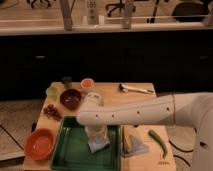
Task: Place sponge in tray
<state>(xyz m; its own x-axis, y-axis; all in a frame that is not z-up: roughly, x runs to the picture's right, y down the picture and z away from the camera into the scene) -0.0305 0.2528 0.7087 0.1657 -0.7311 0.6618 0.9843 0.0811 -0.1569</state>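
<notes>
The pincer [96, 134] points down over the dark green tray [70, 150]; whether it is released or clenched cannot be told. The pale sponge [99, 145] lies inside the tray, directly beneath it.

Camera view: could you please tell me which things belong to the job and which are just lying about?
Job: sponge, tray, gripper just above the sponge, over the tray.
Lying about: orange bowl, dark bowl, green pepper, yellow slab.
</notes>
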